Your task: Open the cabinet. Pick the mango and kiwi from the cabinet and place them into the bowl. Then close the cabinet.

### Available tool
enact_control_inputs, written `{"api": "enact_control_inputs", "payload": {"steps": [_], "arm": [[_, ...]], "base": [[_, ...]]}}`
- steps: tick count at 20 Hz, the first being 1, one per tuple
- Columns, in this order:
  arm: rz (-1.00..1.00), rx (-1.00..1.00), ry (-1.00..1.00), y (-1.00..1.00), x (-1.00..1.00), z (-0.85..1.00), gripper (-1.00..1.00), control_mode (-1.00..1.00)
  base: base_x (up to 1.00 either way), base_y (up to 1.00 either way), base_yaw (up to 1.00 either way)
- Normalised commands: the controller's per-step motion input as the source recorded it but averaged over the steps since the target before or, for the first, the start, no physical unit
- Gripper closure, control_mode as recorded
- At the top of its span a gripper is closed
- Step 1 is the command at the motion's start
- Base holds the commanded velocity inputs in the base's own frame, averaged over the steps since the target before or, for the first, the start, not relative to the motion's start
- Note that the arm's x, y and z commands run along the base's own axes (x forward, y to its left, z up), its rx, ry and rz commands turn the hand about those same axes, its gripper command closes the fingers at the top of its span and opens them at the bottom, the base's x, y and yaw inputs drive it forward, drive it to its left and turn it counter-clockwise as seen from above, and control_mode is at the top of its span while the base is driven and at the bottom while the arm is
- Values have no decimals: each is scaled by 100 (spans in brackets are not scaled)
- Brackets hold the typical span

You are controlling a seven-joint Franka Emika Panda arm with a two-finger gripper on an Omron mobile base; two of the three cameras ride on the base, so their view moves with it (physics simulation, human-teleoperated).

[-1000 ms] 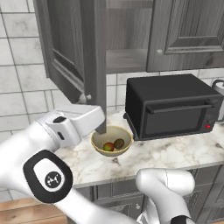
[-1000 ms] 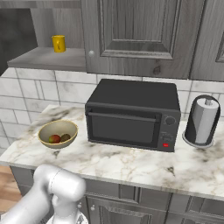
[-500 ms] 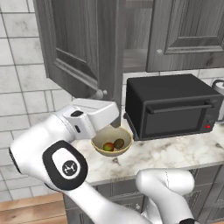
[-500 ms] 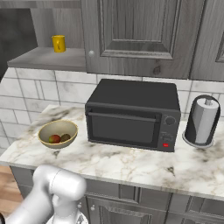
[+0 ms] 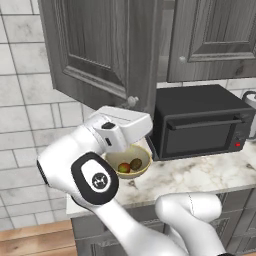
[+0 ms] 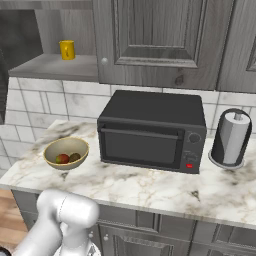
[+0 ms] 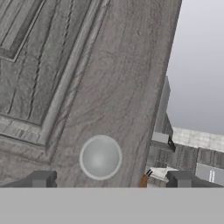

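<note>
My gripper (image 7: 109, 179) is wide open right now, one finger (image 7: 40, 178) on each side of the round grey knob (image 7: 100, 157) on the cabinet door (image 7: 87, 78), and the knob sits right between them and just ahead of me. I can't tell if either finger is touching the door face. The door's edge runs just to the left of my right finger, and past that edge I get a peek into the kitchen beyond.

From the left base view, the door (image 5: 107, 50) is swung out from the cabinet (image 5: 200, 40) and my hand is up against its lower corner by the knob (image 5: 132, 101).

The bowl (image 5: 131, 161) sits on the marble counter (image 6: 150, 185) below and behind my hand, just left of the black toaster oven (image 6: 152, 132). The mango (image 5: 124, 168) and kiwi (image 5: 136, 163) are both in the bowl, side by side and touching. A yellow cup (image 6: 67, 49) stands on the open cabinet shelf (image 6: 55, 67).
</note>
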Motion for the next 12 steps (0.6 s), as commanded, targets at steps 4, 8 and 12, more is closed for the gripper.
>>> {"api": "enact_control_inputs", "payload": {"steps": [4, 8, 12], "arm": [[0, -2, -6, -49, 11, 0, -100, -100], [0, -1, -6, -51, 18, 0, -100, -100], [0, 0, -3, -41, 25, 0, -100, -100]], "base": [[0, 0, 0], [0, 0, 0], [0, 0, 0]]}}
